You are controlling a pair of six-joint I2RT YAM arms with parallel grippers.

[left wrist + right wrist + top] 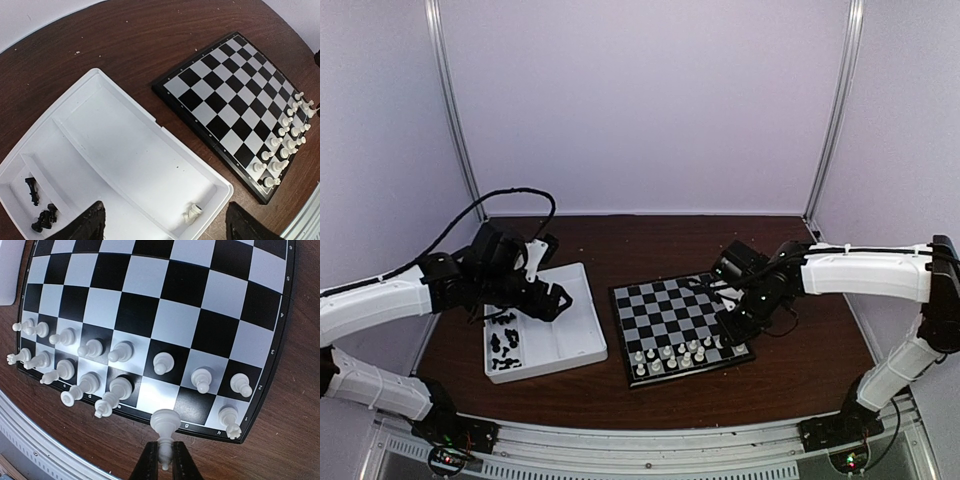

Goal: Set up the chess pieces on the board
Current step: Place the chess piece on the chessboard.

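The board (665, 305) lies right of centre and carries cream-white pieces (680, 352) in its two near rows. My right gripper (164, 460) is shut on the top of a cream-white piece (165, 422), held base-first over the board's (150, 295) near rim by the bare f and g squares. In the top view it (732, 328) hovers over the board's right near corner. My left gripper (167, 231) is open over the white tray (125, 150), above a cream-white piece (192, 212) lying on its side. Black pieces (32, 190) lie in the tray's small compartments.
The white tray (582, 335) sits left of the board on the brown table, with black pieces (505, 340) at its left end. The board (225, 100) shows beside the tray in the left wrist view. Grey walls close in the back and sides.
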